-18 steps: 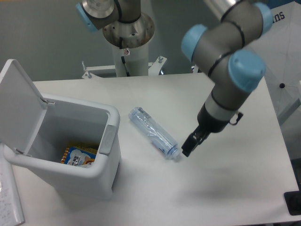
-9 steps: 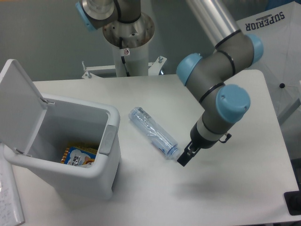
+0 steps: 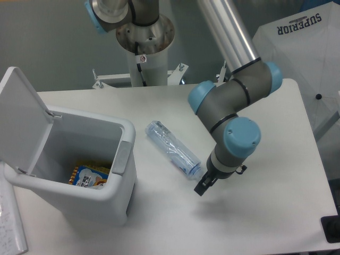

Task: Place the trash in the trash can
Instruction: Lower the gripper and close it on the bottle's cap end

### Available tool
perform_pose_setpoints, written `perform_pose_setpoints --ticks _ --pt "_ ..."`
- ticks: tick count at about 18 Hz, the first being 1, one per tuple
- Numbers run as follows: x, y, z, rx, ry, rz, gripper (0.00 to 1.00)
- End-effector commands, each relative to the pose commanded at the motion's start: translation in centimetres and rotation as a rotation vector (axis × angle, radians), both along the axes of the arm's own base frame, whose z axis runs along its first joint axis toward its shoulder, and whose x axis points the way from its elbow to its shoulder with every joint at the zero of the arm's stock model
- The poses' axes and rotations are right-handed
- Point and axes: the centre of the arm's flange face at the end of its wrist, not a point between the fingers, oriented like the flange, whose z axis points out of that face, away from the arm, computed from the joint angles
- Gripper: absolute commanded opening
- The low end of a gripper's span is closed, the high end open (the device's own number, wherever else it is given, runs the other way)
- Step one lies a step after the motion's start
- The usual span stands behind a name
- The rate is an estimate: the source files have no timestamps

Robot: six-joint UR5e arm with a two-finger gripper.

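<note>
A clear bluish plastic bottle [image 3: 173, 148] lies on its side on the white table, its cap end pointing to the lower right. The white trash can [image 3: 79, 164] stands at the left with its lid [image 3: 21, 119] swung open. A blue-and-yellow printed packet [image 3: 87, 175] lies inside it. My gripper [image 3: 201, 186] hangs low just right of and below the bottle's cap end, close to the table. Its dark fingers look closed together and hold nothing. The small clear wrapper is not in view.
The robot's base column [image 3: 144, 40] stands at the back of the table. A white cloth with black print [image 3: 305, 37] is at the far right. A white flat object [image 3: 10, 228] lies at the lower left corner. A dark item [image 3: 332, 228] sits at the lower right edge.
The arm has swung down and to the left, bringing the gripper from right of the bottle's cap to just below it. The bottle and the trash can have not moved.
</note>
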Motion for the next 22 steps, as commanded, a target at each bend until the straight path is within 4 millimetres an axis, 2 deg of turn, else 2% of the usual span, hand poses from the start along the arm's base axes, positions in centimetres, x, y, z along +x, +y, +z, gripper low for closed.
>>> perform_pose_setpoints --ticks 5,11,13,22 --pt "0.3 -0.2 -0.7 -0.007 -0.002 -0.003 0.92" --pt "0.9 -0.1 -1.1 -0.011 -0.005 -0.010 0.71" --pt "1.2 -0.2 -1.6 -0.020 -0.010 -0.011 0.67" --pt "1.6 -0.5 -2.0 -0.031 -0.018 -0.019 0.64"
